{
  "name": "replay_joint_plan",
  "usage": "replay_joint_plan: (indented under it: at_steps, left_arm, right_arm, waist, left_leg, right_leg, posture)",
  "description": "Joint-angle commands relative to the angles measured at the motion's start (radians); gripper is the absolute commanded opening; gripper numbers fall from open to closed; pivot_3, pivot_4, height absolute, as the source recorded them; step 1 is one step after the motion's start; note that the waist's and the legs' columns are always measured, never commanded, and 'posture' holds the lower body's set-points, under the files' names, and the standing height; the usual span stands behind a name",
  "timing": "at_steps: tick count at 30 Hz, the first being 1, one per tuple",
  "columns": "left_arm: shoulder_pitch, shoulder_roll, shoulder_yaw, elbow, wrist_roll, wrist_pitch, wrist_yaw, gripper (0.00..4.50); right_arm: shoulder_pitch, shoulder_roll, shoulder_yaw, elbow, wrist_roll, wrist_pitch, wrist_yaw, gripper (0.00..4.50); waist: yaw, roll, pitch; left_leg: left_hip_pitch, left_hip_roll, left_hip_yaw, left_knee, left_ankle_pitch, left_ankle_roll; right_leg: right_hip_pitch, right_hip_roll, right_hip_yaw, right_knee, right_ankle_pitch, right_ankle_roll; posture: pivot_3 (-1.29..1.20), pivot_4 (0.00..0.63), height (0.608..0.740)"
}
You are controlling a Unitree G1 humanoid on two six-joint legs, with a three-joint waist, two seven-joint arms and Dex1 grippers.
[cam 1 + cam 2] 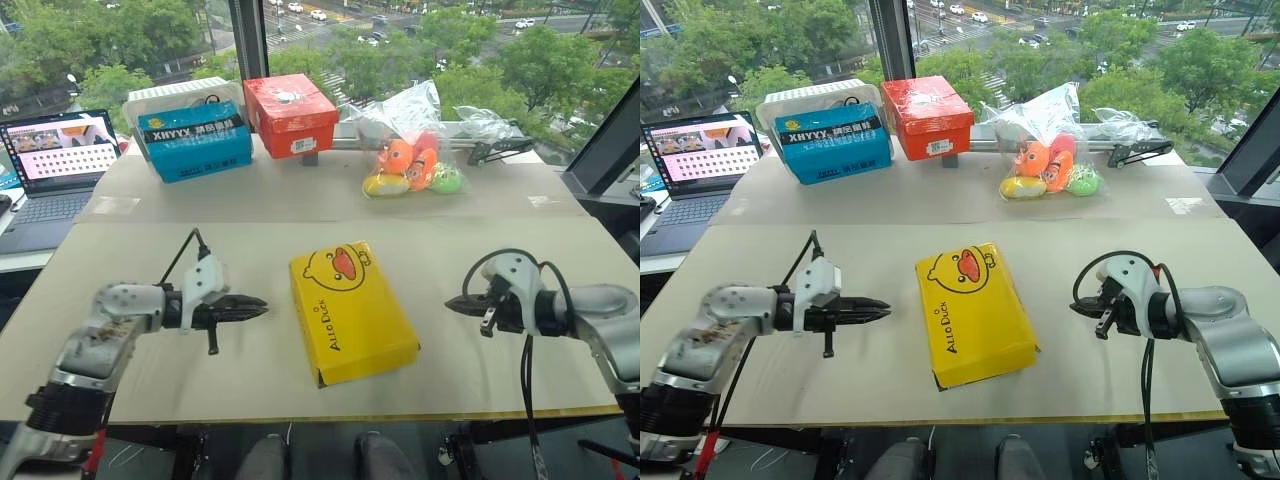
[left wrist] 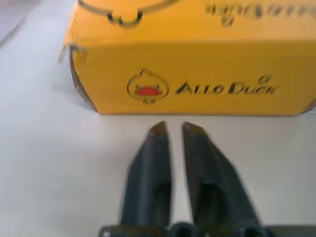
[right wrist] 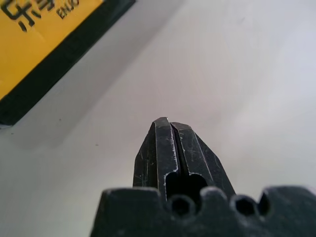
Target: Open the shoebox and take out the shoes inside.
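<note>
Yellow shoebox (image 1: 351, 310), one, lid down, between left tool (image 1: 262, 307) slightly parted, right tool (image 1: 449, 304) pressed together.

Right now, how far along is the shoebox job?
Nothing done: the shoebox lies closed on the table, no shoes out. Left end effector and right end effector flank it, neither touching. Left: open the lid, take out the shoes.

2 head views look forward and down over the table (image 1: 300, 215), sharing nearly the same scene. left wrist view looks closely along its fingers at the shoebox (image 2: 197, 74) side; right wrist view catches its corner.
</note>
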Motion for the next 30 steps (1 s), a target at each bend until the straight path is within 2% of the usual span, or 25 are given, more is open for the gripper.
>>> replay_joint_plan:
  at_steps: [1, 7, 10, 14, 17, 21, 24, 27, 30]
  left_arm:
    - [-0.123, 0.129, 0.134, -0.09, -0.115, 0.146, -0.029, 2.24]
    - [-0.234, 0.257, 0.174, -0.164, -0.236, 0.295, -0.075, 4.42]
    - [-0.305, 0.328, 0.181, -0.19, -0.298, 0.362, -0.116, 4.47]
    - [-0.426, 0.338, 0.158, -0.177, -0.307, 0.363, -0.101, 4.47]
    - [-0.494, 0.324, 0.181, -0.168, -0.373, 0.411, -0.084, 4.47]
    - [-0.556, 0.283, 0.251, -0.11, -0.459, 0.514, 0.03, 4.47]
    - [-0.48, 0.329, 0.357, -0.12, -0.461, 0.546, 0.059, 4.47]
    - [-0.435, 0.345, 0.403, -0.142, -0.48, 0.562, 0.078, 4.47]
    - [-0.397, 0.361, 0.442, -0.16, -0.489, 0.555, 0.083, 4.47]
  right_arm:
    - [-0.043, 0.002, 0.025, -0.007, 0.019, -0.028, 0.034, 0.0]
    - [-0.094, 0.061, 0.107, 0.025, -0.001, -0.059, 0.048, 0.0]
    - [-0.134, 0.098, 0.188, 0.063, -0.04, -0.108, 0.067, 0.0]
    - [-0.2, 0.171, 0.27, 0.103, -0.05, -0.141, 0.108, 0.0]
    - [-0.245, 0.245, 0.257, 0.098, 0.047, -0.085, 0.154, 0.0]
    - [-0.289, 0.261, 0.218, 0.067, 0.131, -0.022, 0.193, 0.0]
    - [-0.442, 0.313, 0.152, 0.03, 0.248, 0.046, 0.174, 0.0]
    - [-0.545, 0.367, 0.128, 0.028, 0.3, 0.083, 0.139, 0.0]
    - [-0.717, 0.512, 0.194, 0.081, 0.284, 0.083, 0.074, 0.0]
  waist:
    - [0.0, -0.003, 0.003]
    - [0.0, -0.003, 0.004]
    - [-0.004, -0.008, 0.01]
    - [-0.006, -0.008, 0.01]
    - [-0.007, -0.009, 0.013]
    - [-0.011, -0.008, 0.014]
    - [-0.024, -0.007, 0.016]
    - [-0.037, -0.004, 0.02]
    - [-0.039, -0.004, 0.02]
  left_leg:
    - [0.0, 0.001, 0.0, 0.0, 0.0, 0.0]
    - [0.0, 0.001, 0.0, 0.0, -0.002, -0.001]
    - [-0.001, 0.003, 0.0, 0.001, -0.002, -0.001]
    - [0.0, 0.003, 0.0, 0.001, -0.002, -0.001]
    - [-0.001, 0.003, 0.0, 0.001, -0.002, -0.001]
    - [-0.001, 0.004, -0.002, 0.001, -0.002, -0.001]
    - [0.0, 0.004, -0.002, 0.001, -0.002, -0.001]
    - [0.001, 0.005, -0.003, 0.001, -0.002, -0.001]
    - [0.002, 0.006, -0.003, 0.001, -0.003, -0.002]
  right_leg:
    - [0.0, 0.001, 0.0, 0.0, 0.0, 0.0]
    - [0.0, 0.001, 0.001, -0.002, -0.001, 0.0]
    - [-0.001, 0.004, 0.001, 0.0, 0.0, 0.0]
    - [0.0, 0.006, 0.001, 0.0, -0.001, -0.001]
    - [-0.001, 0.007, 0.002, 0.0, -0.001, -0.001]
    - [-0.001, 0.009, 0.002, 0.001, 0.0, -0.001]
    - [-0.001, 0.009, 0.002, 0.002, 0.0, -0.001]
    - [-0.002, 0.01, 0.005, 0.004, 0.001, -0.004]
    - [-0.002, 0.012, 0.002, 0.004, 0.001, -0.005]
  posture:
    - [0.0, 0.15, 0.74]
    - [0.0, 0.15, 0.74]
    - [0.0, 0.15, 0.74]
    - [0.0, 0.15, 0.74]
    - [0.0, 0.15, 0.74]
    - [0.0, 0.15, 0.74]
    - [0.0, 0.15, 0.74]
    - [0.0, 0.15, 0.74]
    - [0.0, 0.15, 0.74]
